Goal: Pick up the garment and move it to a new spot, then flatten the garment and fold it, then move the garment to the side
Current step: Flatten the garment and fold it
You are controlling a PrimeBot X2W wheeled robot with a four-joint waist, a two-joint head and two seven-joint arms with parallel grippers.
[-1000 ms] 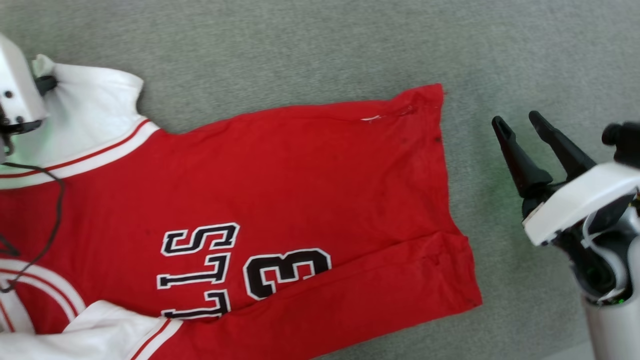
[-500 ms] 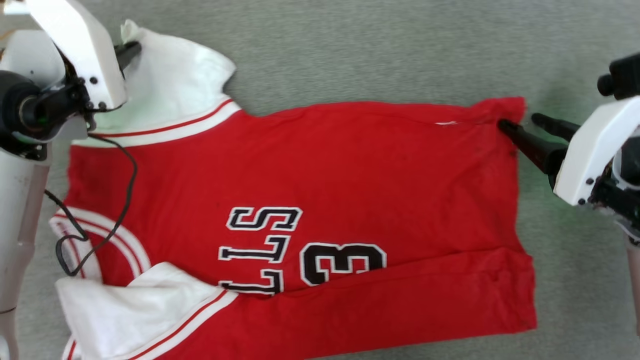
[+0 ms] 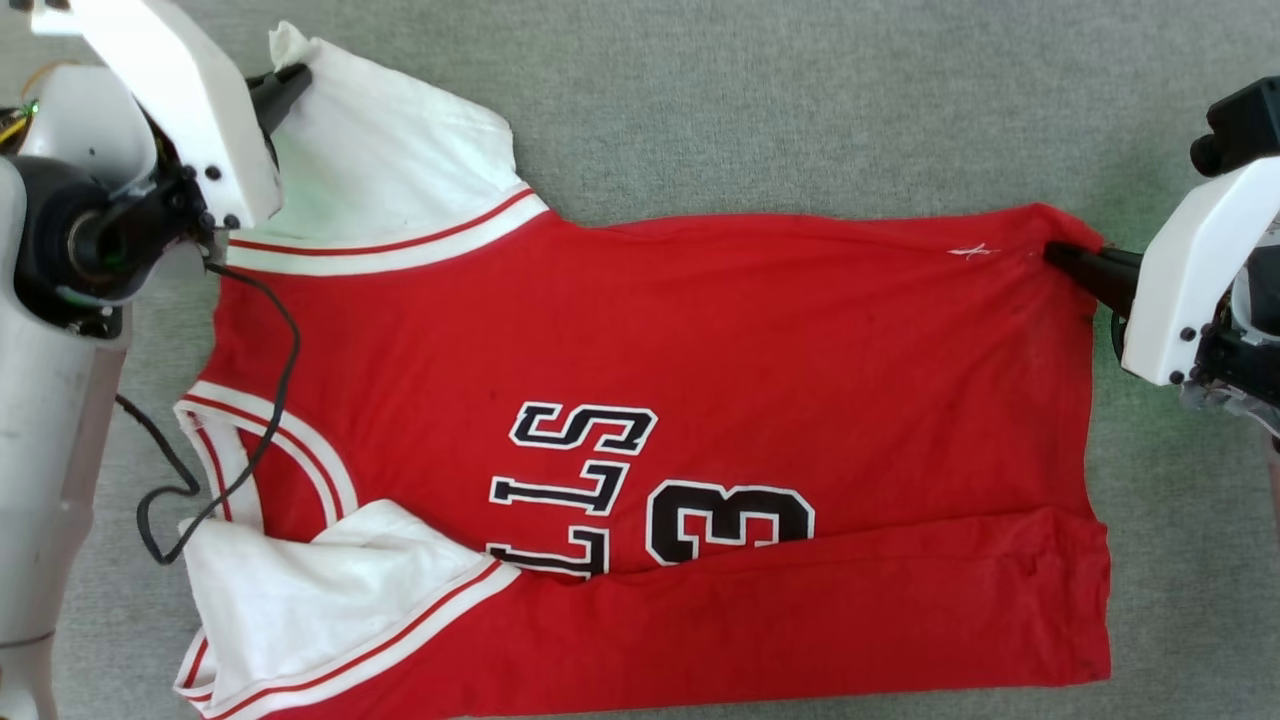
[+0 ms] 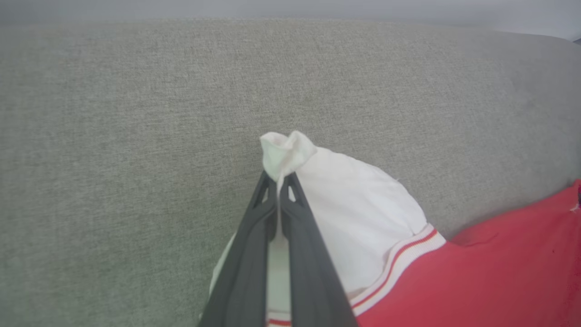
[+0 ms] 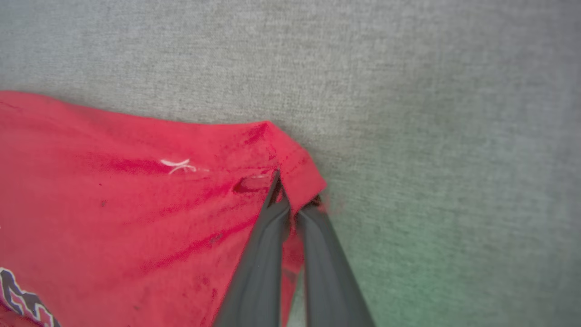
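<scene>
Head view has the grey woven surface (image 3: pixel 800 100) taking up the whole background, and the red jersey (image 3: pixel 700 330) is spread across most of it, front side up, lying sideways with the neckline toward the robot's left and the hem toward its right. The bottom strip of the body (image 3: pixel 800 610) is folded over onto the front, covering part of the black lettering (image 3: pixel 580 430) and touching the number 3 (image 3: pixel 730 520).

Upper white sleeve (image 3: pixel 390 170) sticks out at top left, while the lower white sleeve (image 3: pixel 330 590) is flopped over onto the red near the striped collar trim (image 3: pixel 270 450).

Left arm (image 3: pixel 60 400) runs up the left edge with a black cable (image 3: pixel 285 380) looping off it over the shirt. Left end effector (image 3: pixel 290 85) is clenched on the tip of that upper sleeve; left wrist view shows the 2 fingers pinched together with a wad of white fabric poking out past the tips.

Right end effector (image 3: pixel 1060 258) is clamped on the top hem corner, cloth pulled into little wrinkles around it, right beside a small white thread mark (image 3: pixel 972 252).
</scene>
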